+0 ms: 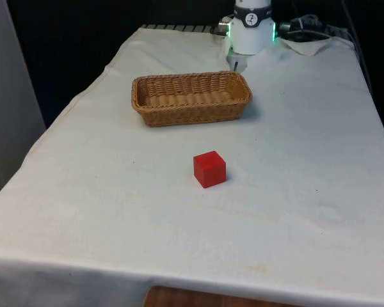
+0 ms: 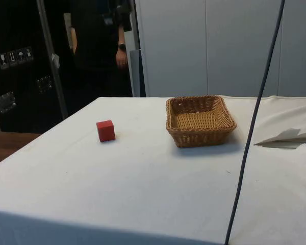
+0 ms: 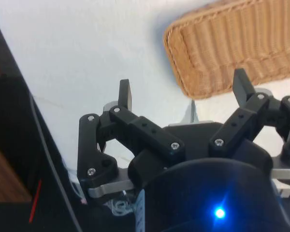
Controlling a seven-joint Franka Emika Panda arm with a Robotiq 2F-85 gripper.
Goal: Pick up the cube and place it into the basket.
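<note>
front view: red cube (image 1: 209, 169) sits alone on the white worktop (image 1: 307, 192), nothing touching it. the wicker basket (image 1: 191, 98) lies at about 11 o'clock from it, well apart, long side toward us; its inside looks bare, though the near wall hides part of the floor. the arm's base (image 1: 251, 29) is cut off by the picture's upper edge.

side view: cube (image 2: 106, 130) at 9 o'clock of the basket (image 2: 199, 120), clear cloth between them. a person (image 2: 99, 46) stands behind in the dark, head cut off. a dark cable (image 2: 255, 122) crosses the picture.

wrist view: gripper (image 3: 183, 92) up off the cloth, fingers (image 3: 125, 94) spread wide apart, nothing between them. the basket's corner (image 3: 217, 53) shows beyond the fingertips, mostly cut off.
</note>
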